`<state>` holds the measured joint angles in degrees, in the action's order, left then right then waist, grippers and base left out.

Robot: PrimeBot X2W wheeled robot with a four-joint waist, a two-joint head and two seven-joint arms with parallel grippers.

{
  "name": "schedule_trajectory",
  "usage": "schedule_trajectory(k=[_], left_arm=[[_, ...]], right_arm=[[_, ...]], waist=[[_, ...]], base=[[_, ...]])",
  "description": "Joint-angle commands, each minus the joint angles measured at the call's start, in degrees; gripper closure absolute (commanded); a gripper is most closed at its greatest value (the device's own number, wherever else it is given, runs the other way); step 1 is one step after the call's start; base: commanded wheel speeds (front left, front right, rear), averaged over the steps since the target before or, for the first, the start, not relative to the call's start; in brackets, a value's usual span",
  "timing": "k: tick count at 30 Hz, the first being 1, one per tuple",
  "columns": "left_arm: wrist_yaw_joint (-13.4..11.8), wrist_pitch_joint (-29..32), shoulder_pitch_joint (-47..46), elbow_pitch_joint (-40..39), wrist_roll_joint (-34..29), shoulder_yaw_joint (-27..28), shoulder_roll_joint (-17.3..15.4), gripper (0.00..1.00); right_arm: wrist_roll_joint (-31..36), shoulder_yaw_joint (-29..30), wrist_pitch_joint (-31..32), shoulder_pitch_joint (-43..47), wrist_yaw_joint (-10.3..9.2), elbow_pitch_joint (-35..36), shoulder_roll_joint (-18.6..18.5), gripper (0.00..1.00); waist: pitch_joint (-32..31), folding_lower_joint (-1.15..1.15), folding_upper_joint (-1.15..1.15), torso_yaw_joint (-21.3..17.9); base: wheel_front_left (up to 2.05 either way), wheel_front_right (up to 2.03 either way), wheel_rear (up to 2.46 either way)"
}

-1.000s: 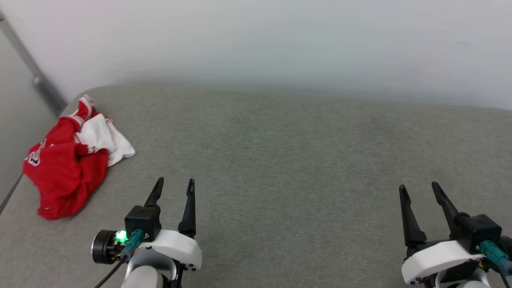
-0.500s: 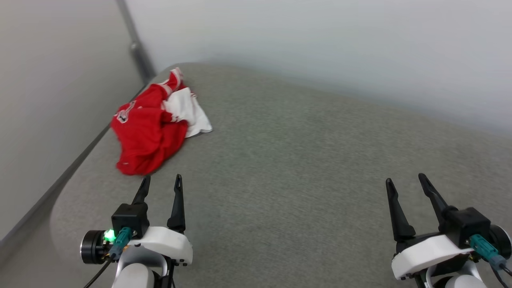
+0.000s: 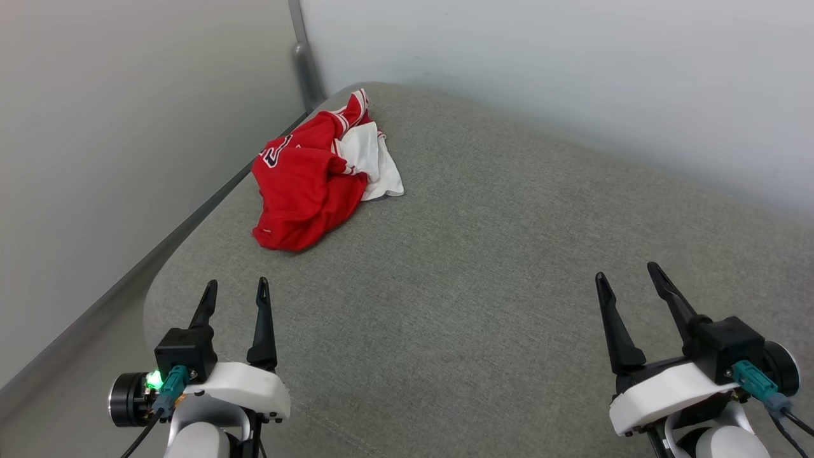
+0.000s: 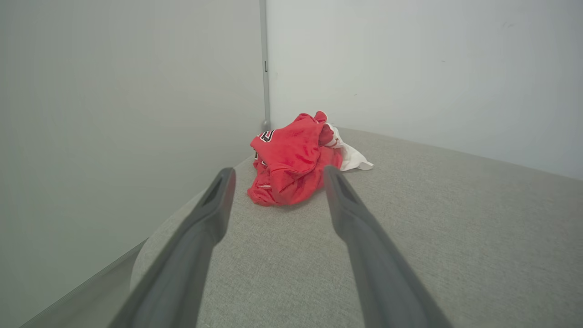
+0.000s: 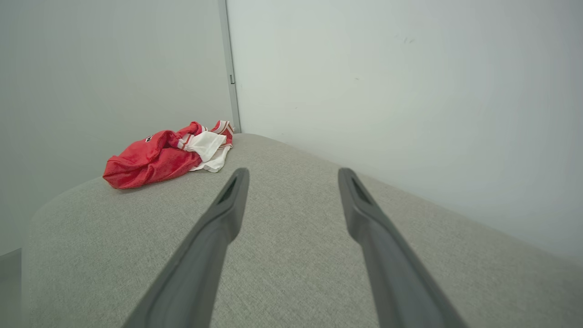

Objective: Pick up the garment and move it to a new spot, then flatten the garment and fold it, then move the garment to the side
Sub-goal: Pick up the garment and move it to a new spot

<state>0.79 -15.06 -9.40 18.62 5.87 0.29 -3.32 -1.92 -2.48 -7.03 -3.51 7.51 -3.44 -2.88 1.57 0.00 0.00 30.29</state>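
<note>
The garment (image 3: 311, 181) lies crumpled in a heap near the far left corner of the grey cushioned surface (image 3: 483, 254): red body, a white sleeve (image 3: 372, 159) on its right side, striped trim at the top, part of a black number showing. In the left wrist view the garment (image 4: 291, 157) sits straight ahead beyond the fingers; in the right wrist view the garment (image 5: 159, 157) is far off to the left. My left gripper (image 3: 234, 289) hovers open near the front left edge, well short of the heap. My right gripper (image 3: 626, 273) hangs open at the front right. Both are empty.
Pale walls (image 3: 572, 76) close in the surface behind and on the left, meeting at a grey vertical post (image 3: 304, 60) just behind the garment. A narrow gap (image 3: 95, 305) runs between the surface's left edge and the left wall.
The head camera has swung left, so the garment and the corner post now show nearer the middle. The garment itself lies as before. Both grippers keep their open pose.
</note>
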Motion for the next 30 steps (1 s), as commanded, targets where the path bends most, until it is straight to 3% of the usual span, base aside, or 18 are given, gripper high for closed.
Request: schedule_trajectory(k=[1,12,18,23,30], left_arm=[[0.0,-0.2,0.2,-0.3,0.2,0.2,-0.1,0.0],[0.3,-0.2,-3.4,0.6,0.3,0.3,0.2,0.0],[2.0,-0.2,-12.9,4.5,1.5,1.5,-1.6,0.0],[4.5,4.6,-25.2,9.4,3.7,2.1,-6.2,0.0],[6.6,20.3,-39.2,15.2,10.1,0.3,-16.0,0.0]], right_arm=[[-0.1,-0.2,0.2,-0.7,-0.04,-0.1,0.0,0.0],[0.8,0.4,0.9,-1.3,-0.03,0.5,0.0,0.0],[2.5,-0.6,2.6,-3.9,-0.04,3.0,0.0,0.0],[3.9,-2.1,3.9,-7.1,-0.04,5.3,0.0,0.0],[5.0,-3.2,4.5,-11.4,-0.03,8.2,0.0,0.0]], waist=[[0.3,0.0,0.0,0.2],[1.8,0.0,0.0,0.0],[6.7,0.0,0.0,-3.5],[12.4,0.0,0.0,-7.7],[21.1,0.0,0.0,-13.8]], base=[[0.0,0.0,0.0],[0.0,0.0,0.0],[0.0,0.0,0.0],[0.0,0.0,0.0],[0.0,0.0,0.0]])
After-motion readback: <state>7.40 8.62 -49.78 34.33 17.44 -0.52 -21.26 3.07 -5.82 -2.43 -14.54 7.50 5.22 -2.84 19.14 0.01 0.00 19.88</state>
